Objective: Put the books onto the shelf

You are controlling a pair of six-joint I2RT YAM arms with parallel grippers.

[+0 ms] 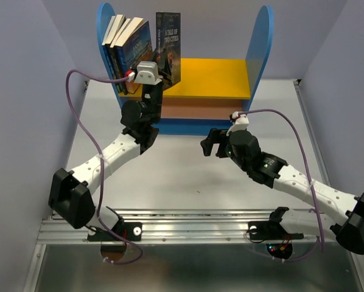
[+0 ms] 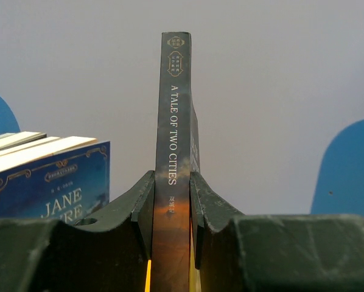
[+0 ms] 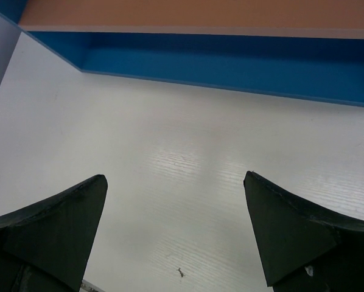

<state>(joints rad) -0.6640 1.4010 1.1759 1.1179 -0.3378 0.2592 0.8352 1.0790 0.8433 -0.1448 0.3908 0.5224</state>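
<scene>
My left gripper (image 1: 161, 79) (image 2: 172, 177) is shut on the spine of the book A Tale of Two Cities (image 1: 168, 42) (image 2: 173, 109). It holds the book upright over the yellow upper board (image 1: 212, 76) of the shelf (image 1: 259, 45). The fingers hide the book's lower end. Several other books (image 1: 127, 41) lean against the shelf's left blue panel, with Jane Eyre (image 2: 54, 182) nearest the held book and a gap between them. My right gripper (image 1: 207, 145) (image 3: 176, 182) is open and empty, low over the white table in front of the shelf's blue base (image 3: 231, 61).
The shelf's right blue panel (image 2: 346, 170) stands well to the right of the held book, with bare yellow board between them. The brown lower board (image 3: 200, 13) lies above the base. Grey walls close in the table (image 1: 188, 176) on both sides.
</scene>
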